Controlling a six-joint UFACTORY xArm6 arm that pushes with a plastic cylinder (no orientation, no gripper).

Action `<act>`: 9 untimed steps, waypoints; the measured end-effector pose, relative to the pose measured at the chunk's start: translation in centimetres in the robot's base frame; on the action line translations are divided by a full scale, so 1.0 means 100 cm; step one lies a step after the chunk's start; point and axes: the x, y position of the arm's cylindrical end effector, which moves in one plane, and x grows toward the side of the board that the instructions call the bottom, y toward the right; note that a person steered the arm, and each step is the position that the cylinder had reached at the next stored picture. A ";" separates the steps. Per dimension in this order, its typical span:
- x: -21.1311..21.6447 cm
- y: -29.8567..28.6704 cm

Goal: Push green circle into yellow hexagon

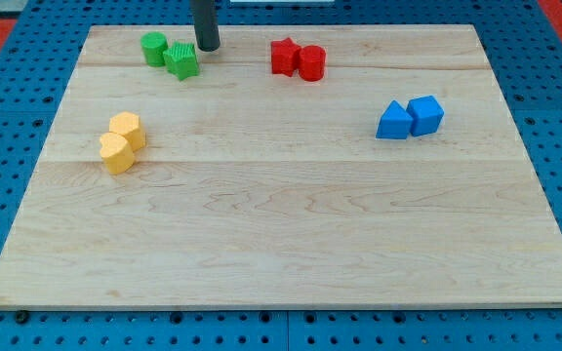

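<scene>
Nearest the camera, the wooden board (281, 283) is lying bare along its front edge, and the first blocks in from there are the two yellow ones at the left: a yellow heart-like block (116, 153) in front, touching the yellow hexagon (126, 129) just behind it.

Far back on the left, the green circle (154, 48) is sitting close to the far edge, with a green star (181, 60) touching it on its right and a little nearer. The dark rod is coming down just right of that star, and my tip (208, 47) is resting on the board beside it, apparently not quite touching. There are no fingers on this rod to open or close, and it is holding nothing; it can only shove.

What matters here is that the green circle is lying to the left of my tip with the star standing between them, while the hexagon is lying nearer and slightly left of the circle. To my eye the tip is sitting on the wrong side: a push from here would be driving the star first and sending the circle leftward. The tip would need to get behind the circle, on its far side.

Off to the right, a red star (283, 56) and red circle (311, 62) are touching, and a blue pair (410, 117) is sitting well apart from everything.
</scene>
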 end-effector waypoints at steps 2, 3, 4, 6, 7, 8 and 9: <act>0.000 -0.002; 0.009 -0.002; 0.037 -0.002; 0.033 -0.008; 0.015 -0.015; -0.042 -0.016; -0.043 -0.061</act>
